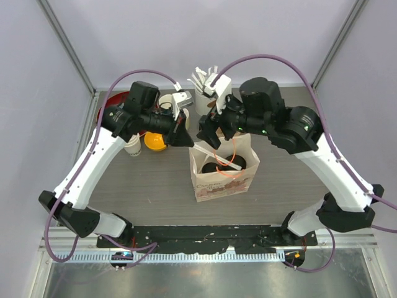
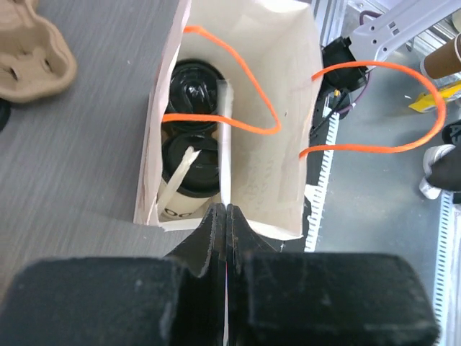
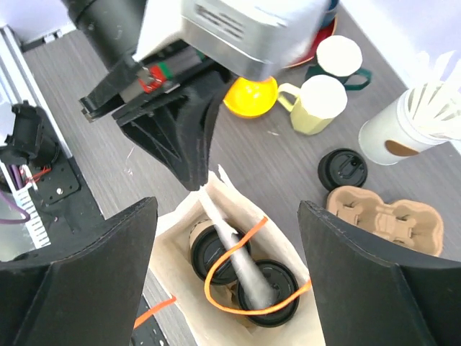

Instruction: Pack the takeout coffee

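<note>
A cream paper bag (image 1: 224, 181) with orange string handles stands at the table's middle. Two white coffee cups with black lids (image 3: 216, 249) (image 3: 272, 292) stand side by side inside it; they also show in the left wrist view (image 2: 196, 81) (image 2: 193, 162). My left gripper (image 2: 227, 209) is at the bag's rim, shut on a long white paper strip (image 3: 241, 259) that slopes down across the lids. My right gripper (image 3: 227, 209) hovers open and empty right above the bag's mouth. Both grippers show from above (image 1: 189, 139) (image 1: 211, 136).
Behind the bag are a loose black lid (image 3: 343, 169), a brown pulp cup carrier (image 3: 382, 216), a pale yellow mug (image 3: 317, 104), a yellow bowl (image 3: 252, 94), a cup of white sticks (image 3: 403, 126) and a red plate (image 1: 121, 99).
</note>
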`<state>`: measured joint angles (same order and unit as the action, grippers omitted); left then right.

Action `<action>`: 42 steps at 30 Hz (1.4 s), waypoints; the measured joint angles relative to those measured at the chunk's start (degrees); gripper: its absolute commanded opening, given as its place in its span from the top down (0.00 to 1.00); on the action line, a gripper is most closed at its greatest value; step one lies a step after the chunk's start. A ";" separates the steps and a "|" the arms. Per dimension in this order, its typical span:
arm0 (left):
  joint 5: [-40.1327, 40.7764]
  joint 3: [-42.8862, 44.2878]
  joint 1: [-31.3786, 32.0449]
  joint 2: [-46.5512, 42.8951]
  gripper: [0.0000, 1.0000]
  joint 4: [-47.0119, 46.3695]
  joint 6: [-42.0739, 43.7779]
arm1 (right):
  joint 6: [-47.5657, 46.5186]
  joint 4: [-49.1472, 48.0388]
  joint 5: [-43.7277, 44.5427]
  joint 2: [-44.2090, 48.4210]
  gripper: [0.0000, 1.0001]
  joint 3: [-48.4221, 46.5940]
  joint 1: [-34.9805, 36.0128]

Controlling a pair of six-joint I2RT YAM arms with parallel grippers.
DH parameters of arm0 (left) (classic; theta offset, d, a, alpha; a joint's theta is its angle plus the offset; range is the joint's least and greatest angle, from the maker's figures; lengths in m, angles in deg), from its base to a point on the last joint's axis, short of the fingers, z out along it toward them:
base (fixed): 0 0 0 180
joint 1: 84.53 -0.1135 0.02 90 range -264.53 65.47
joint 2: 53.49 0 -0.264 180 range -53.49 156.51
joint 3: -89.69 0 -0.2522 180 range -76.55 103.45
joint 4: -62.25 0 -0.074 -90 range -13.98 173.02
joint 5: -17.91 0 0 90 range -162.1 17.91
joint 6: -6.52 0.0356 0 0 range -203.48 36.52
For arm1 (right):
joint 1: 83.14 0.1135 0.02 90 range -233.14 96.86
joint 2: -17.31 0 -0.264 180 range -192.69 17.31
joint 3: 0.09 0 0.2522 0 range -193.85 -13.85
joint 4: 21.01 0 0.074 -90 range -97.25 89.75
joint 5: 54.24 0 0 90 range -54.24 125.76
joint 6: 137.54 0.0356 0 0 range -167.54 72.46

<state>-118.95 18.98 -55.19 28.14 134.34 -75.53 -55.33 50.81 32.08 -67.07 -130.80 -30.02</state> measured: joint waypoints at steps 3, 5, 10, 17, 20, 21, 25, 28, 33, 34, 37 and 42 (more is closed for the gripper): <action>1.60 0.42 1.62 -1.55 1.00 -1.62 0.02 | 0.11 -1.42 1.07 2.73 0.16 1.29 -0.31; 3.78 1.51 3.04 -1.46 1.00 -1.81 0.39 | 0.24 -1.81 1.51 3.39 0.16 1.68 -0.39; 9.22 2.75 7.54 1.79 1.00 -1.73 2.78 | 0.44 -2.45 1.99 3.39 0.16 3.06 -0.48; 15.76 2.43 9.64 5.11 0.60 -1.66 5.20 | 0.44 -2.43 2.10 3.32 0.15 3.87 -0.48; 17.42 2.45 9.88 5.11 0.30 -1.66 5.88 | 0.44 -2.45 2.12 3.34 0.14 4.17 -0.48; 17.84 2.45 9.92 5.11 0.26 -1.57 6.40 | 0.46 -2.45 2.14 3.34 0.13 4.31 -0.48; 19.98 2.91 10.03 4.85 0.22 -1.27 6.95 | 0.68 -2.58 2.93 3.34 0.10 4.63 -0.66; 23.04 3.76 10.03 3.69 0.19 -0.74 7.52 | 1.77 -3.45 3.87 3.41 0.08 5.27 -1.11; 28.06 4.76 7.91 1.88 0.14 -1.62 6.19 | 5.40 -8.26 2.54 4.68 0.07 7.23 -4.04; 28.68 4.74 6.97 1.73 0.14 -1.84 5.57 | 6.40 -9.94 1.40 5.31 0.07 8.24 -5.70; 28.39 3.69 1.40 0.13 0.14 -2.40 3.76 | 6.78 -12.28 1.95 8.39 0.07 13.92 -15.93; 27.71 -4.15 -9.97 -8.57 0.13 -5.55 0.50 | 9.11 -16.09 4.50 11.54 0.06 27.10 -35.78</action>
<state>-91.23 14.82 -65.15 19.57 128.79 -75.03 -46.21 34.72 36.58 -55.53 -103.70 -65.80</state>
